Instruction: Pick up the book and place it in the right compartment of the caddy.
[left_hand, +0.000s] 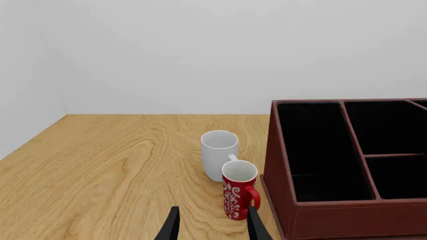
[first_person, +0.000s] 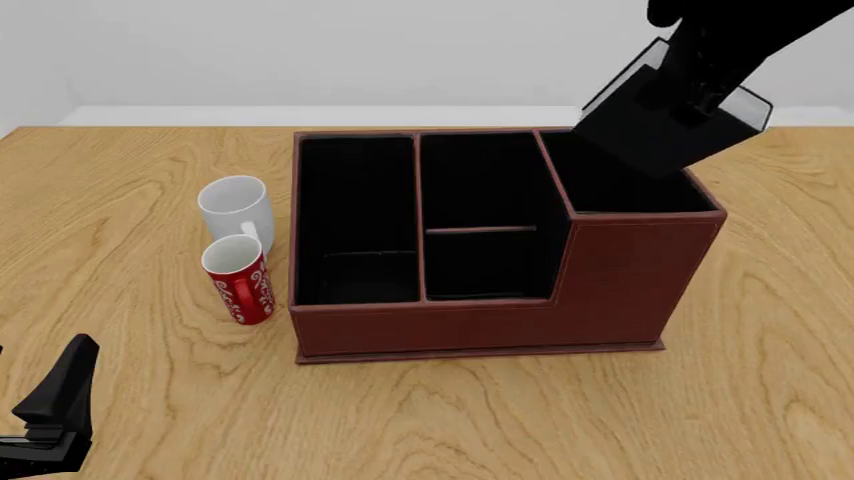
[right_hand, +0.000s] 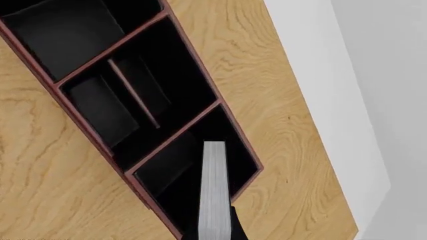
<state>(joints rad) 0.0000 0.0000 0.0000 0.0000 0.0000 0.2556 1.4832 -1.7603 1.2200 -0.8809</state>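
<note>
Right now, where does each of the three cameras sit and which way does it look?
Left wrist view: low over the table, facing the white mug, red mug and caddy; its own fingers show.
Front view: above the arms' side, facing forward and down on the caddy; the right arm tilts the book over it.
Right wrist view: above, facing down along the book into the right compartment.
All three share the caddy.
</note>
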